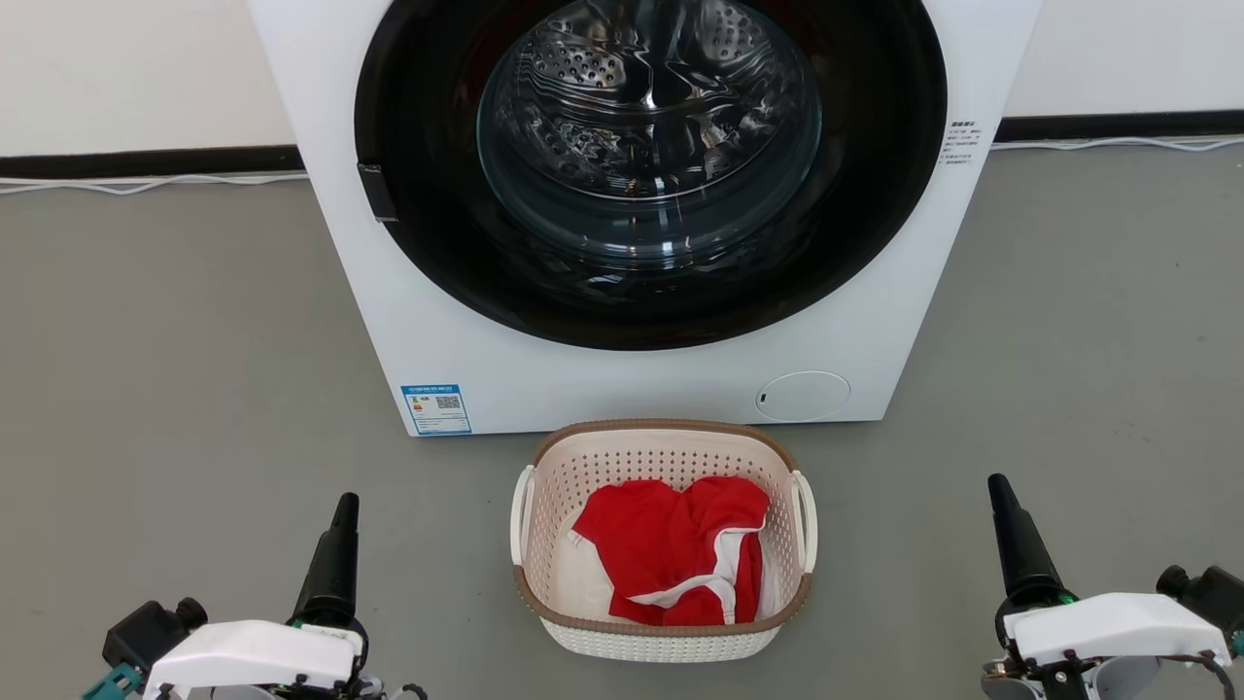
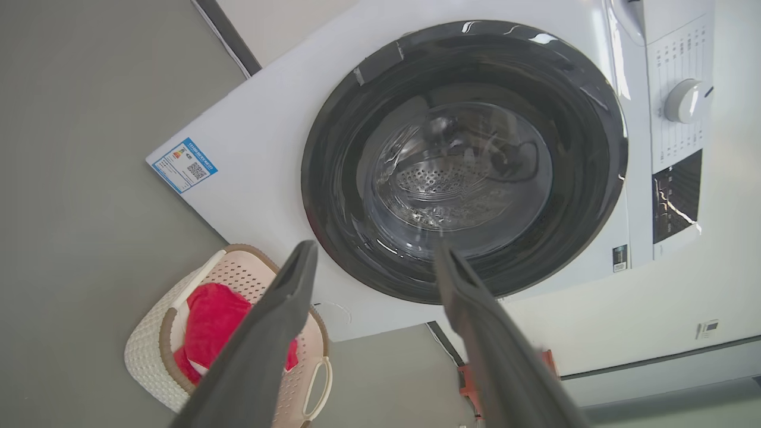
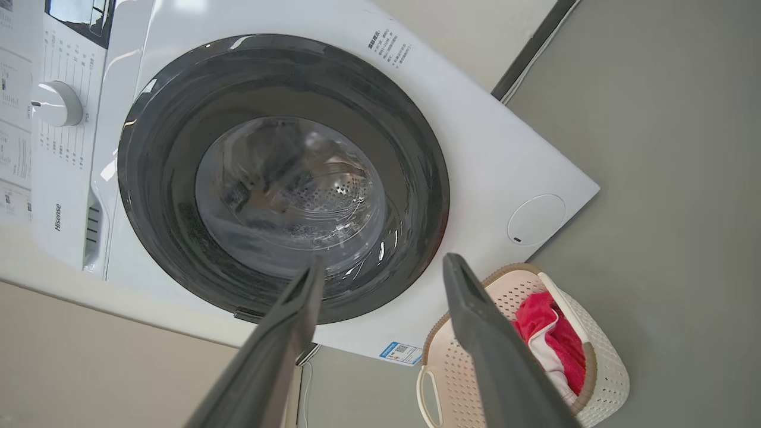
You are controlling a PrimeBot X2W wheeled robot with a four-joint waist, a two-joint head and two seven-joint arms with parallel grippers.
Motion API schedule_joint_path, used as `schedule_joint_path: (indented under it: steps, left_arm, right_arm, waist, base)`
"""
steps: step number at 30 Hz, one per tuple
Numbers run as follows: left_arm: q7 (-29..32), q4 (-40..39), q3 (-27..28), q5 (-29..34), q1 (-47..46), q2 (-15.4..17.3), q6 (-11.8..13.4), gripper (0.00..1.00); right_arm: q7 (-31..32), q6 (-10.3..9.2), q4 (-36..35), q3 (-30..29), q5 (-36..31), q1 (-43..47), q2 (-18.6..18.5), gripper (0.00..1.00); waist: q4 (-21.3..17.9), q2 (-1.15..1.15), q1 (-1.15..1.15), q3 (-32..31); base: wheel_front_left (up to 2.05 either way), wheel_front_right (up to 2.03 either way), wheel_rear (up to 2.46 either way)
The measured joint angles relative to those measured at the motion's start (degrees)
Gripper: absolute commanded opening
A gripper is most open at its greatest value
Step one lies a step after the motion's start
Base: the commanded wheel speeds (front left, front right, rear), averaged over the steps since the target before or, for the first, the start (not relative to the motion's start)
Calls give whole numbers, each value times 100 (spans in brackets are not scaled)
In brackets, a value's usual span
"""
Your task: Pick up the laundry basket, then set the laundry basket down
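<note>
Laundry basket (image 1: 664,642) sits on the floor (image 1: 194,389) right in front of the washing machine (image 1: 544,379), red cloth (image 1: 671,554) inside. Left claw (image 2: 374,252) and right claw (image 3: 383,264) are both spread apart, gripping nothing, farther out from the machine.

A washing machine (image 1: 622,389) stands on the floor (image 1: 175,369) against a wall (image 1: 126,68), its round door facing the viewer. Just in front of its base, centred, sits the laundry basket (image 1: 661,644), with a garment (image 1: 671,554) lying inside. The left gripper (image 1: 342,530) hangs to the basket's left and the right gripper (image 1: 1006,515) to its right. Both are well apart from it.
</note>
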Motion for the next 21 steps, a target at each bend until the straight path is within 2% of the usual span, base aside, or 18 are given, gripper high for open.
schedule_joint_path:
  steps: [5,21]
  left_arm:
    - [-88,-31,-22,591,26,5,5,100]
    - [-342,-156,-59,1931,131,12,48,100]
  right_arm:
    - [-78,2,9,19,-580,-1,-12,100]
    - [-360,3,65,96,-1792,-8,-54,100]
  waist:
    - [-10,0,0,7]
    - [-23,0,0,7]
  base:
    - [0,0,0]
    - [0,0,0]
